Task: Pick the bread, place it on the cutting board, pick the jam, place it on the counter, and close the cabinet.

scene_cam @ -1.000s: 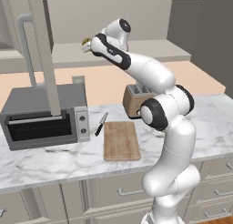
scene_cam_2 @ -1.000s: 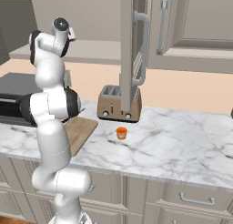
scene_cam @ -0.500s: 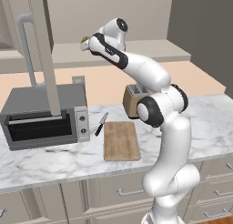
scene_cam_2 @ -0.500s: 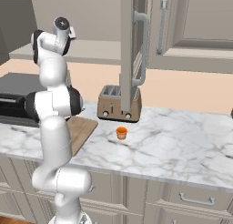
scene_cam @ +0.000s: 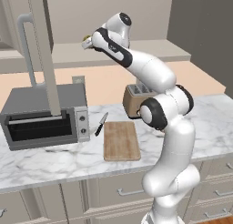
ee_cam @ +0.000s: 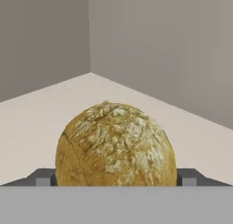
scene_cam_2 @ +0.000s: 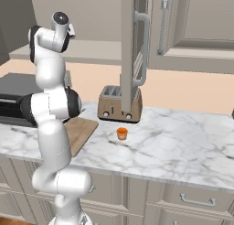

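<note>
1. The bread (ee_cam: pixel 115 145) looks rough and bumpy, with a dry, cracked crust and pale floury bits on top.
2. The cutting board (scene_cam: pixel 121 140) looks like wood, with thin lines of grain and a dull, flat finish.
3. The counter (scene_cam_2: pixel 183 148) looks like smooth white stone with grey veins.
4. The toaster (scene_cam_2: pixel 114 106) looks like smooth brownish metal with a soft shine.
5. The oven (scene_cam: pixel 45 114) looks like grey metal, smooth and dull, with a dark front.
6. The jam (scene_cam_2: pixel 121 133) jar looks smooth and orange.
7. The cabinet (scene_cam_2: pixel 192 27) door looks painted and matt, and its handle (scene_cam_2: pixel 143 45) looks like smooth grey metal.
8. The knife (scene_cam: pixel 101 124) has a dark handle and a pale blade.
</note>
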Controlling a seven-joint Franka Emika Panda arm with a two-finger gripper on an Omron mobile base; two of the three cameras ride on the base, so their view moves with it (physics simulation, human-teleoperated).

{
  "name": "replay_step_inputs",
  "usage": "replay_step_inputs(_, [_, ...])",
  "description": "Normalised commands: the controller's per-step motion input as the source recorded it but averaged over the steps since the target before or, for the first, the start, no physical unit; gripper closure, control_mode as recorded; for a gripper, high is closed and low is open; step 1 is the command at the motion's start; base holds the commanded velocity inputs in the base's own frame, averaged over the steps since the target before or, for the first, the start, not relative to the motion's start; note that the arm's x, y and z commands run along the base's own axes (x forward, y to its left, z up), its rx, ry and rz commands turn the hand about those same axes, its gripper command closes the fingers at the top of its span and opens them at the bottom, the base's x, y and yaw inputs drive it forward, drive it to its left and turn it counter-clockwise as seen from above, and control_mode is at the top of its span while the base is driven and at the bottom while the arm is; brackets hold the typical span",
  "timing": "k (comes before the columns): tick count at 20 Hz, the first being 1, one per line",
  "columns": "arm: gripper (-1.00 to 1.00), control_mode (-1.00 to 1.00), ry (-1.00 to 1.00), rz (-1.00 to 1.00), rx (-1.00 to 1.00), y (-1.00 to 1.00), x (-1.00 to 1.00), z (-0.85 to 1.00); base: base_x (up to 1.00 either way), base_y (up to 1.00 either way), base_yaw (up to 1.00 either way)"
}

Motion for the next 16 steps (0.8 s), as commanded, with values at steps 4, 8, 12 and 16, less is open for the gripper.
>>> replay_step_inputs(4, [1.0, -1.0, 0.0, 0.0, 0.0, -0.14, -0.62, 0.0, 0.0, 0.0, 0.0])
replay_step_inputs(8, [1.0, -1.0, 0.0, 0.0, 0.0, -0.07, -0.57, 0.0, 0.0, 0.0, 0.0])
replay_step_inputs(12, [1.0, -1.0, -0.01, 0.0, 0.0, -0.12, -0.51, 0.0, 0.0, 0.0, 0.0])
replay_step_inputs(16, [1.0, -1.0, -0.02, 0.0, 0.0, -0.23, -0.47, 0.0, 0.0, 0.0, 0.0])
